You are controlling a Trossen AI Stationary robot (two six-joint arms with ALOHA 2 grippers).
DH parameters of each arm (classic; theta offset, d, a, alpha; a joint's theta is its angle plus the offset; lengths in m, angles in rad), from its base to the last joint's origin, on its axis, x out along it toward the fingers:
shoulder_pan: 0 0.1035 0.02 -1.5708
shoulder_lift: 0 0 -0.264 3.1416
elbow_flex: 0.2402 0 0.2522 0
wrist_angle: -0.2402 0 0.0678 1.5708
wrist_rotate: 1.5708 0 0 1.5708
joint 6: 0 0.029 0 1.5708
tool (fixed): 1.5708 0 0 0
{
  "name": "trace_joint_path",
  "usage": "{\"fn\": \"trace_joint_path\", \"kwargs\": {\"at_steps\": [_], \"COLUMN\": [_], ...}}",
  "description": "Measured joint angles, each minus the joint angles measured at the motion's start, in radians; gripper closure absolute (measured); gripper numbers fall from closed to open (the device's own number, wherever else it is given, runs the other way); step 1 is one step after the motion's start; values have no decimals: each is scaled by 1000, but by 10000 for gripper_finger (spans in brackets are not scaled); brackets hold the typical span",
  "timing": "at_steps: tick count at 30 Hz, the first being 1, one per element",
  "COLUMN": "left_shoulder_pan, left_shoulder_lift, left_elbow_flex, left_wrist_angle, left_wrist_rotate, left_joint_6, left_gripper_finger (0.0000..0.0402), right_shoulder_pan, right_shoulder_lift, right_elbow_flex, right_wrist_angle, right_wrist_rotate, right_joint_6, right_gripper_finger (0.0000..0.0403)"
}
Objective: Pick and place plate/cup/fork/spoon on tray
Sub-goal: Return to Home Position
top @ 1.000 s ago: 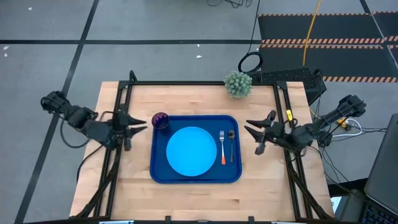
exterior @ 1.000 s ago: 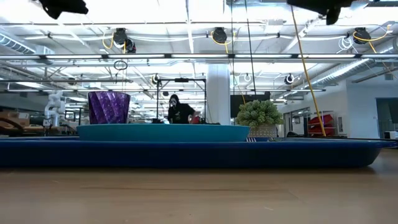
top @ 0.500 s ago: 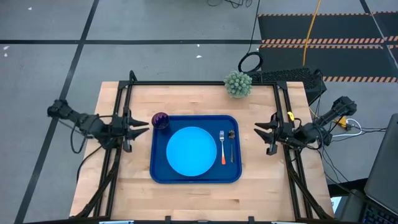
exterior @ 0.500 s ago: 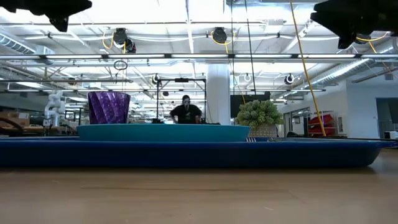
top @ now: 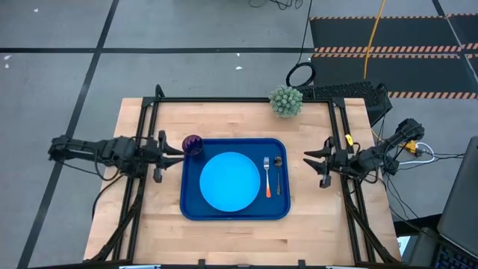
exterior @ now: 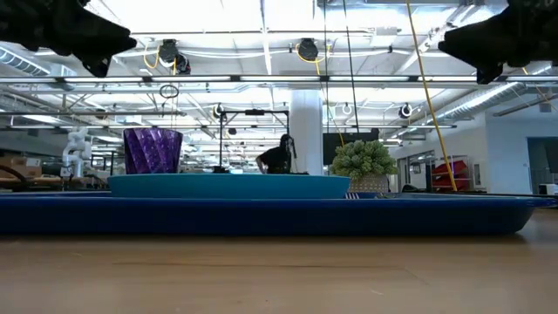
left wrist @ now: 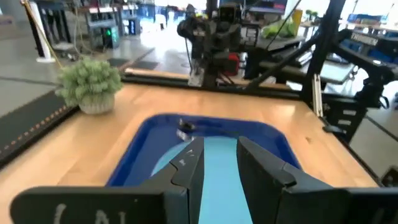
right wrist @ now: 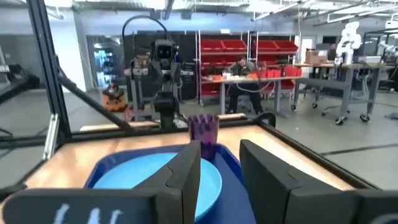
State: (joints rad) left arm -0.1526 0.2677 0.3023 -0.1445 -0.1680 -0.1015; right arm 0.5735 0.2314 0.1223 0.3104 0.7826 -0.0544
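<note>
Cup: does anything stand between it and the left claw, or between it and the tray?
Nothing visible does. The cup already stands in the corner of the tray nearest the left claw, beside the plate; only bare table separates them. The right claw waits at the table's right edge.

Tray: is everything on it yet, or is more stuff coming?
Looks done: the plate, cup, fork and spoon all sit on the tray. Nothing is in hand: the left fingers and right fingers hang open and empty beside it. Nothing seems left to place.
</note>
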Motion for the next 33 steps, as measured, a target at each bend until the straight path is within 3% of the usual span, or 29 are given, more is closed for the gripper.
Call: {"fn": "trace_joint_path", "kwargs": {"at_steps": [7, 15, 18, 24, 29, 33], "left_shoulder_pan": [-15, -15, -15, -9, 24, 76], "left_shoulder_lift": [-79, -261, -264, -265, -265, -265], "left_elbow_flex": [-1, -29, -105, -284, -272, -245], "left_wrist_angle": [-138, -193, -149, 183, 157, 138], "left_wrist_rotate": [-138, -137, -94, -53, 5, 149], "left_joint_6": [57, 86, 50, 51, 65, 64], "left_gripper_finger": [305, 305, 305, 305, 305, 305], "right_shoulder_pan": [0, 0, 0, -1, -3, -3], "right_shoulder_lift": [-1, -1, -1, -16, -21, -21], "right_elbow_flex": [0, 0, -12, -100, -102, -103], "right_wrist_angle": [13, 10, 11, 98, 52, 48], "right_wrist_rotate": [101, 104, 100, 50, 2, -58], "right_joint_6": [-50, -52, -18, 30, 84, 101], "right_gripper_finger": [298, 298, 298, 298, 298, 298]}}
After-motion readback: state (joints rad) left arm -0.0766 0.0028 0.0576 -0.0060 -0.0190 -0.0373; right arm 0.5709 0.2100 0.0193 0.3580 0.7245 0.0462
